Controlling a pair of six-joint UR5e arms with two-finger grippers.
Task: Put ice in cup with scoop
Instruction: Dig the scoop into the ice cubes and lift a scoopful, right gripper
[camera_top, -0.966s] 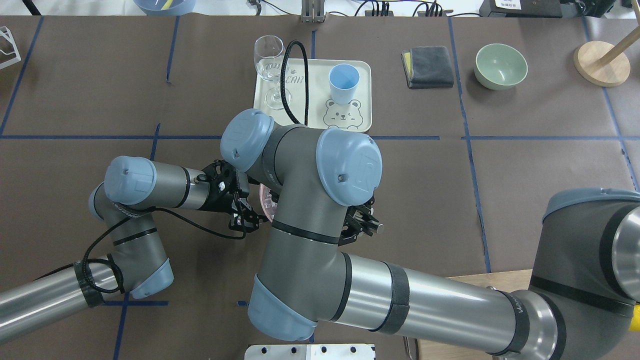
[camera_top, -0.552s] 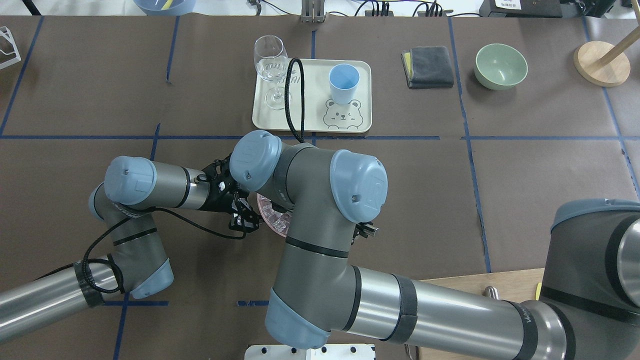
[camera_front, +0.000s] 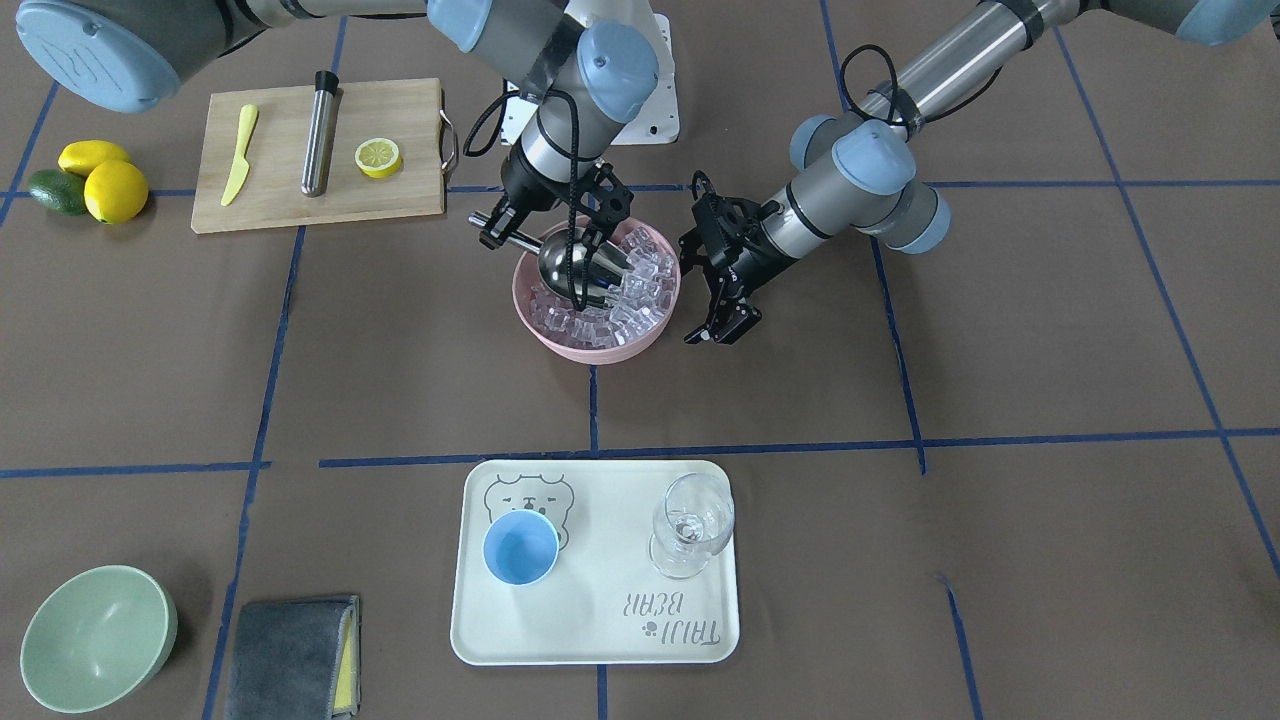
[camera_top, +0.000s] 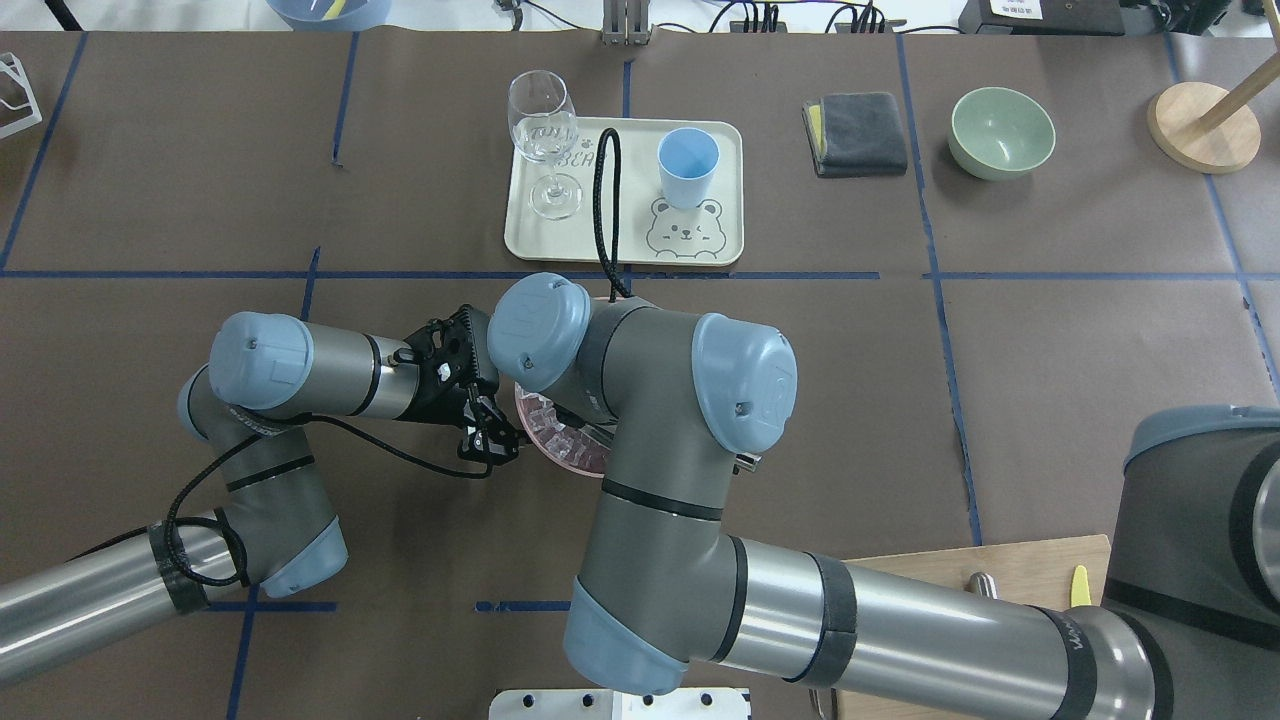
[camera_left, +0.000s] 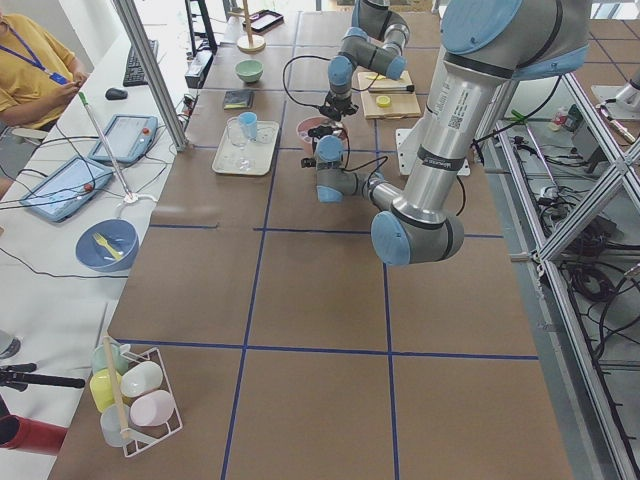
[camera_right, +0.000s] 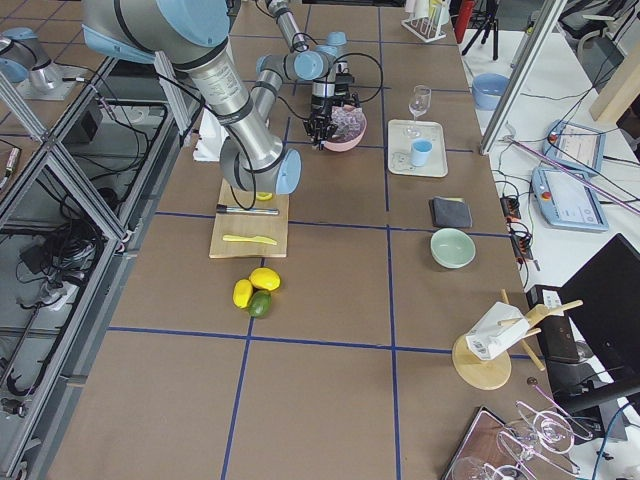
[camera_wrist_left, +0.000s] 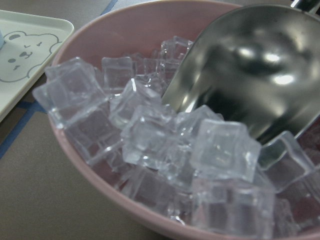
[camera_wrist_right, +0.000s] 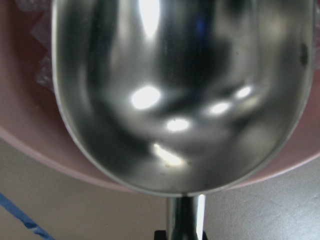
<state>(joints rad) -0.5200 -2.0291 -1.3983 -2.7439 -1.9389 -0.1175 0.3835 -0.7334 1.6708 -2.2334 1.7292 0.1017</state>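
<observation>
The ice fills a pink bowl at mid-table. My right gripper is shut on the handle of the scoop, whose steel trough lies tilted in the bowl. The scoop is empty in the right wrist view. In the left wrist view the tip of the scoop rests against the ice. My left gripper stands open just outside the bowl's rim, holding nothing. The light-blue cup stands empty on a cream tray.
A wine glass shares the tray. A cutting board by the robot carries a steel cylinder, a lemon half and a yellow knife. A green bowl and a grey cloth lie far off.
My right gripper has moved lower over the pink bowl. The left arm has stayed put.
</observation>
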